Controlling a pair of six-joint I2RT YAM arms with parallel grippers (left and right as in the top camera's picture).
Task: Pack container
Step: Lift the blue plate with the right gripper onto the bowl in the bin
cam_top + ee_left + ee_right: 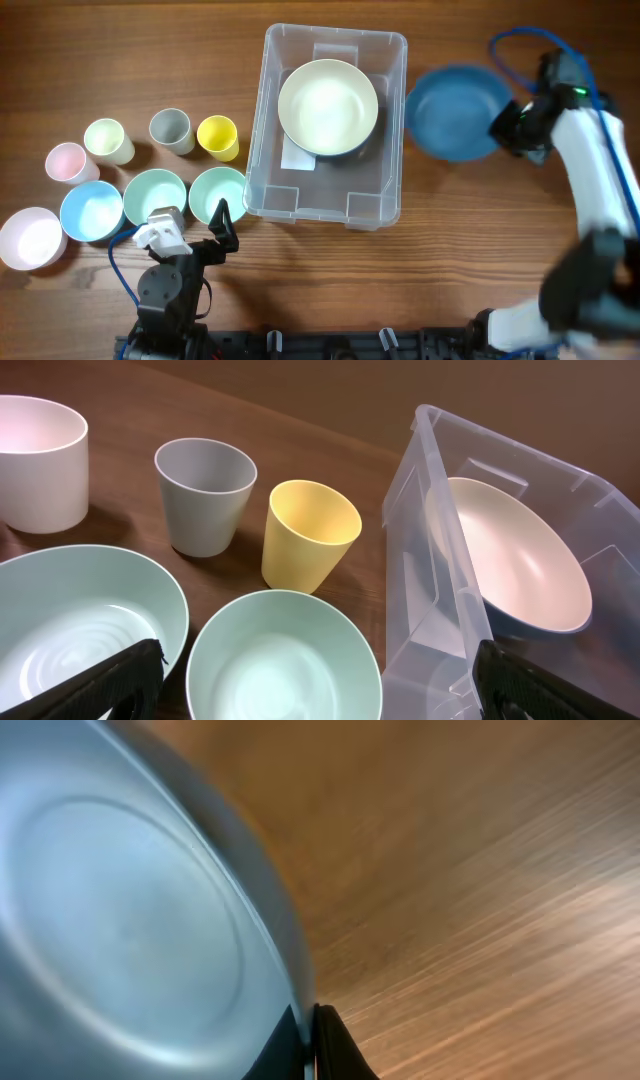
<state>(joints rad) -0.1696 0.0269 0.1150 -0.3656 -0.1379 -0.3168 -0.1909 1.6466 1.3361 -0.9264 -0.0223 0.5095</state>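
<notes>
The clear container point(268, 110) stands at the table's middle and holds a cream bowl point(327, 106). It also shows in the left wrist view point(440, 610) with the cream bowl point(520, 560) inside. My right gripper point(507, 122) is shut on the rim of a large blue bowl point(455, 110), held just right of the container. In the right wrist view the fingers point(311, 1030) pinch the blue bowl's rim point(120, 920). My left gripper point(205, 235) is open and empty, low at the front left, over a green bowl point(285, 660).
Left of the container stand a yellow cup point(218, 137), grey cup point(171, 129), pale green cup point(108, 140) and pink cup point(66, 162). Two mint bowls point(155, 195), a blue bowl point(91, 210) and a pink bowl point(30, 238) sit in front.
</notes>
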